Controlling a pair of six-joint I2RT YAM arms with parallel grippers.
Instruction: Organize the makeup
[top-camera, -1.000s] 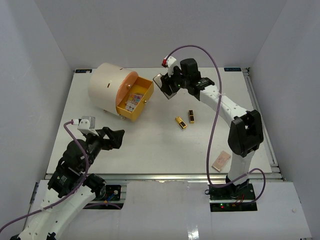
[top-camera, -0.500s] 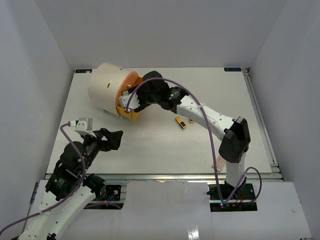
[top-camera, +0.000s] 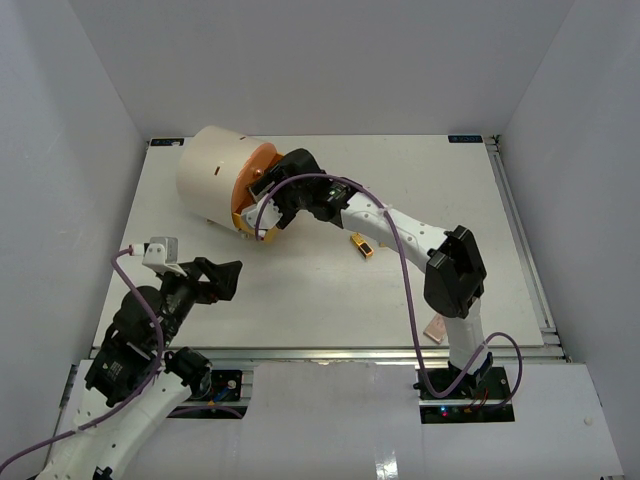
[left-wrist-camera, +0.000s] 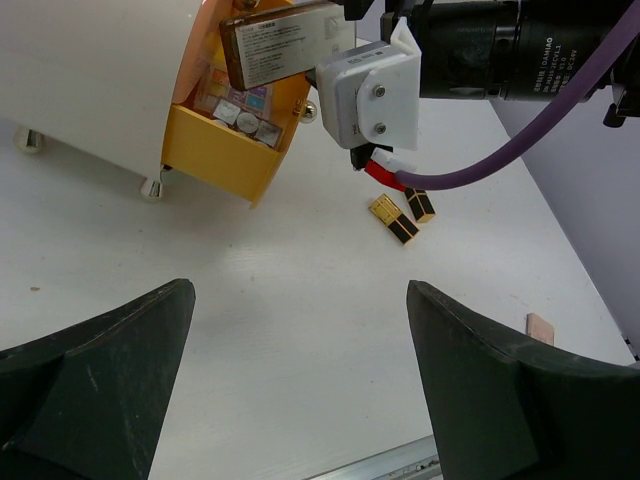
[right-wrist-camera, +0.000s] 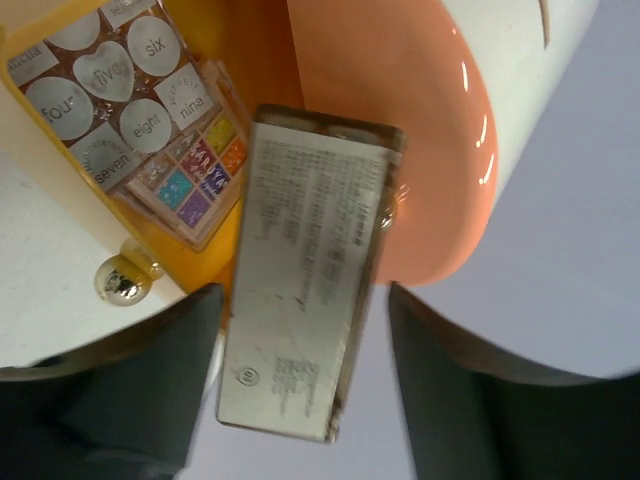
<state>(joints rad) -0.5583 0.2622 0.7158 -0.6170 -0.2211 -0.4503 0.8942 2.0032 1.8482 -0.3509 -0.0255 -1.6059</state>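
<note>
My right gripper (right-wrist-camera: 303, 300) has opened around a flat palette (right-wrist-camera: 310, 250), which runs up the middle of the wrist frame over the open yellow drawer (left-wrist-camera: 215, 160). Its face is turned away: I see only a grey printed label, too small to read. At upper left a multicolour palette (right-wrist-camera: 120, 110) lies in the drawer. My left gripper (left-wrist-camera: 300, 290) is spread wide, holding nothing. Two lipstick tubes (left-wrist-camera: 394, 219) lie on the table (left-wrist-camera: 250, 250) right of centre.
</note>
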